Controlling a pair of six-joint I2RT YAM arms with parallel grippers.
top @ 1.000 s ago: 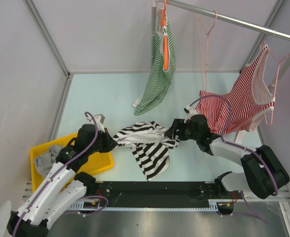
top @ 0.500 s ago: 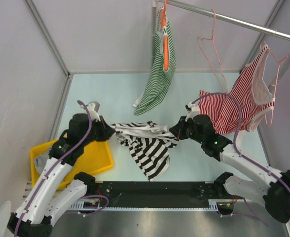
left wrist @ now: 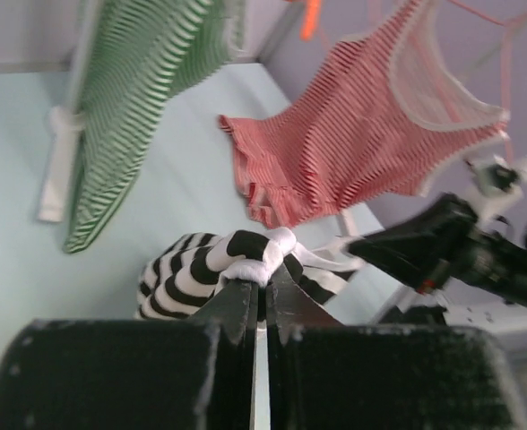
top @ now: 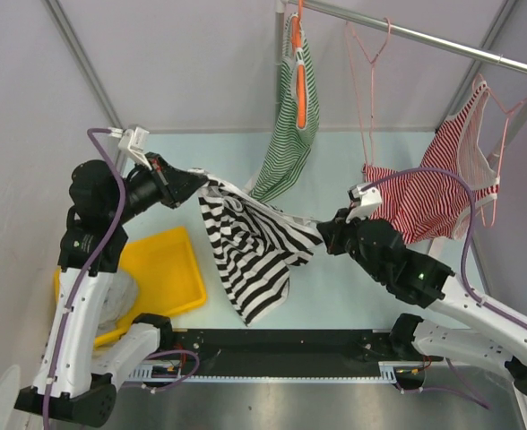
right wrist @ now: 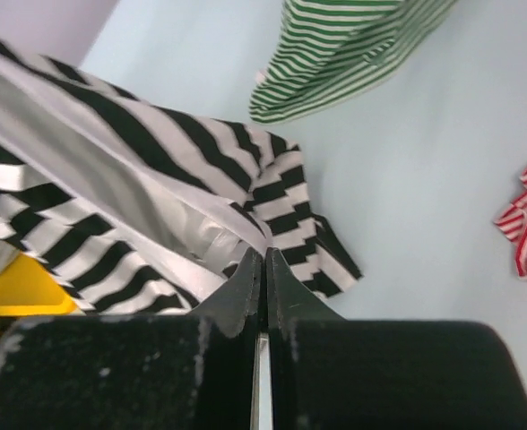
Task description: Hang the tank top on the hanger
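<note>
Top external view: the tank top (top: 250,255) is held stretched above the middle of the bench (top: 174,161), one edge pinched in the closed left end effector (top: 194,184), the other in the closed right end effector (top: 321,236). The pink wire hanger (top: 368,81) is hung on the rail (top: 425,38) above the far edge (between the green-striped top (top: 290,134) and the red-striped top (top: 434,193)).

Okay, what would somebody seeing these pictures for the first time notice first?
The black-and-white striped tank top, held up mid-scene between the left gripper and right gripper, both shut on it. Behind it, a green-and-white striped top and a red-and-white striped top hang from the metal rail.
</note>
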